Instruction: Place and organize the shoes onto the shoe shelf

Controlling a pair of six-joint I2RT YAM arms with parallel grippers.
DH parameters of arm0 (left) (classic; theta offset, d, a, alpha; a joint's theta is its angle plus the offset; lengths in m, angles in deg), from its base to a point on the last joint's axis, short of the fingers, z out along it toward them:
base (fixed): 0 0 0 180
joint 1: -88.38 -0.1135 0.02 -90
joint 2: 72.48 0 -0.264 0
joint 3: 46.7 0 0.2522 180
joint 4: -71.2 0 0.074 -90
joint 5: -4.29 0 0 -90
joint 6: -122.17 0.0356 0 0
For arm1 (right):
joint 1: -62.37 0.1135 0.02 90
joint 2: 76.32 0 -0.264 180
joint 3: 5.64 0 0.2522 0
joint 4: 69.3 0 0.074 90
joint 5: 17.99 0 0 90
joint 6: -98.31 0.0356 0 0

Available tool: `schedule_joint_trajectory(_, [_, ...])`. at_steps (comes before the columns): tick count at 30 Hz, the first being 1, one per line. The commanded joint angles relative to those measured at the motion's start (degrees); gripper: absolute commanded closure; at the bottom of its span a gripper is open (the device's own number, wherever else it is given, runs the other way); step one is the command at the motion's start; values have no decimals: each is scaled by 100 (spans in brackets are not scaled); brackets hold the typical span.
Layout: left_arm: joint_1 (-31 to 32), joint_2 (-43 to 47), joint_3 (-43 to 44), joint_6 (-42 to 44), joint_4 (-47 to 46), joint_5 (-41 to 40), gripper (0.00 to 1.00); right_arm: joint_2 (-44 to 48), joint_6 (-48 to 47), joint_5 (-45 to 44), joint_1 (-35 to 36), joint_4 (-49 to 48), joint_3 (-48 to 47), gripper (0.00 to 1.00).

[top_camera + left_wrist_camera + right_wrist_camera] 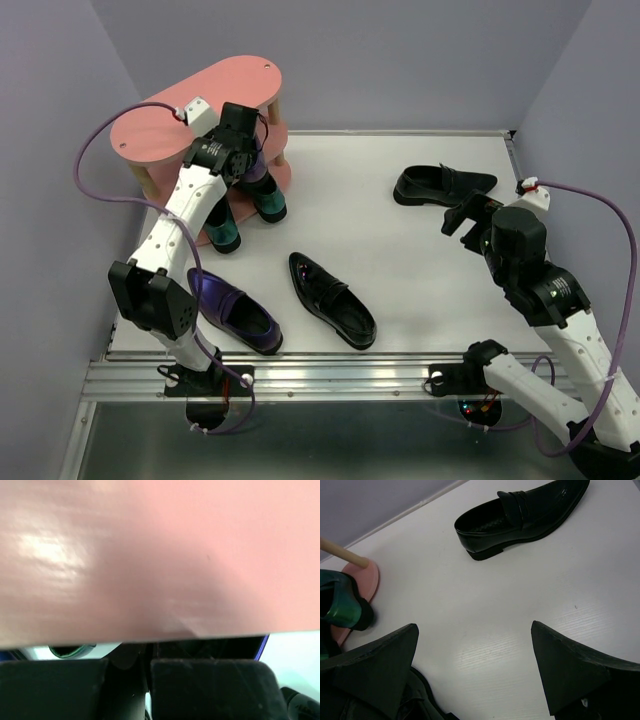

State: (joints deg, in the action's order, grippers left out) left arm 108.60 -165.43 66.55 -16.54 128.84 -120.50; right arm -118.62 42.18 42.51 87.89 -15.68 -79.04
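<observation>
Risk: the left end effector (148, 677), jaws shut hard by the shelf (170, 125) at the far left of the counter (400, 260), could tip it and spill the green shoes (270, 203) jutting from its bottom level; whether it grips anything cannot be told. The left arm reaches in under the top level. The right end effector (474, 630) hovers wide open and empty near a black loafer (520, 517).

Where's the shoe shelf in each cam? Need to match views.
Top external: shoe shelf, upper left, partly behind the left arm.
Left wrist: one pink board fills the upper two thirds, close up.
Right wrist: only the bottom board's edge and one dowel, far left.
Shared landmark: green shoe at the shelf's base, top and right wrist views.
</observation>
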Motion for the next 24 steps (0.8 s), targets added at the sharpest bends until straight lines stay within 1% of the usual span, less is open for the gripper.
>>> schedule_joint_trajectory(1, [-98,58,467,-69,-846,-476,100,56,-47,-21,-38,-92,-180,0])
schedule_joint_trajectory(8, [-151,-101,502,-95,-1021,-512,100,91,-38,-39,-38,-31,-180,0])
schedule_joint_trajectory(24, [-265,-549,555,-464,-969,-442,100,82,-12,-47,-38,-13,-162,0])
